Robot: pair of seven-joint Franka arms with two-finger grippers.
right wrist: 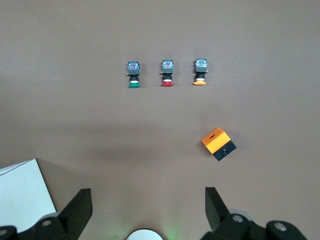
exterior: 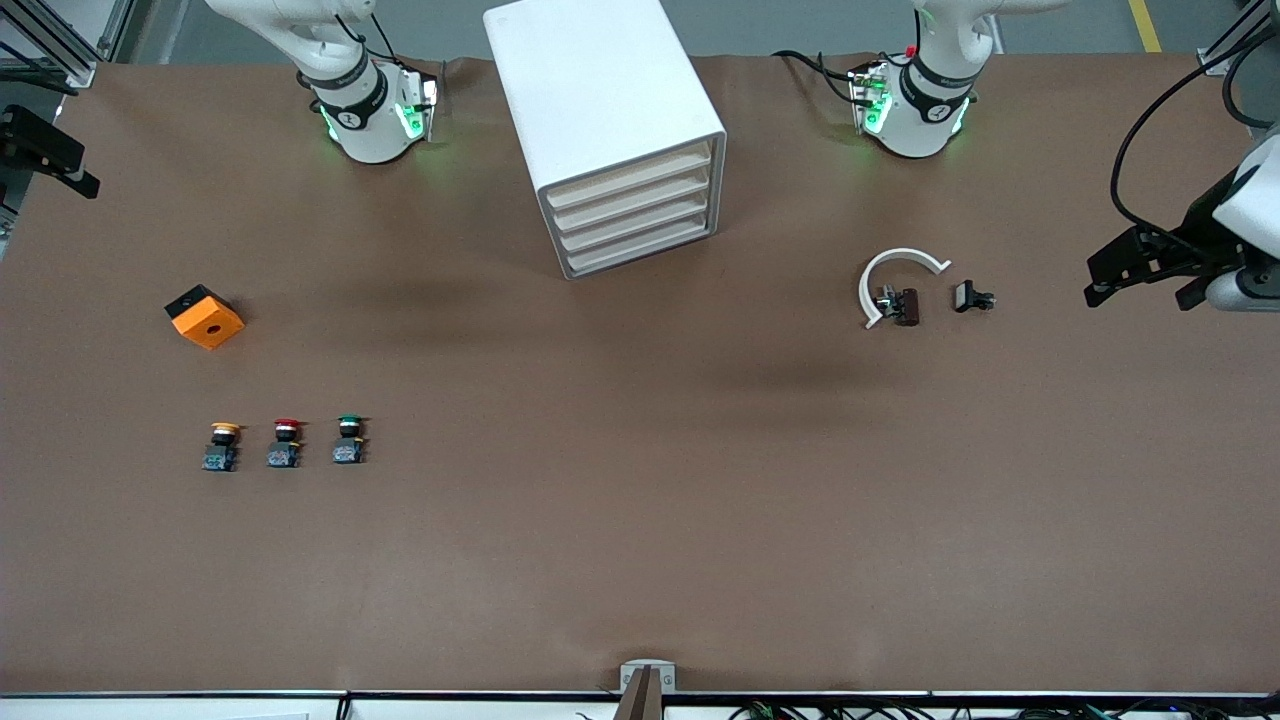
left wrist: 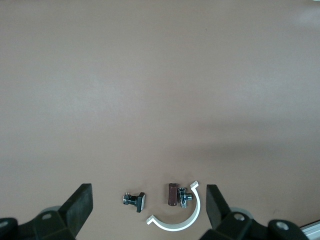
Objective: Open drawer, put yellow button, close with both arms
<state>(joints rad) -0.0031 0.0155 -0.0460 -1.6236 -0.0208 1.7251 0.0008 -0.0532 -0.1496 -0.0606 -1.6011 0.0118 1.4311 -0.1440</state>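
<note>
Setting: my brown-covered table (exterior: 640, 520).
Grey floor (exterior: 800, 25) shows above its top edge, with a yellow floor line (exterior: 1145, 25); aluminium framing (exterior: 60, 35) stands past the table's corner at the right arm's end. Lighting even, soft shadows.

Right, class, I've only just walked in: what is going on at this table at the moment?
Nothing is being handled yet. Both arms have open, empty grippers: the left gripper moving toward a white curved clip, the right gripper over bare table. All four drawers of the white cabinet are shut, including the top drawer. The yellow button lies beside the red button and green button, near an orange box.
</note>
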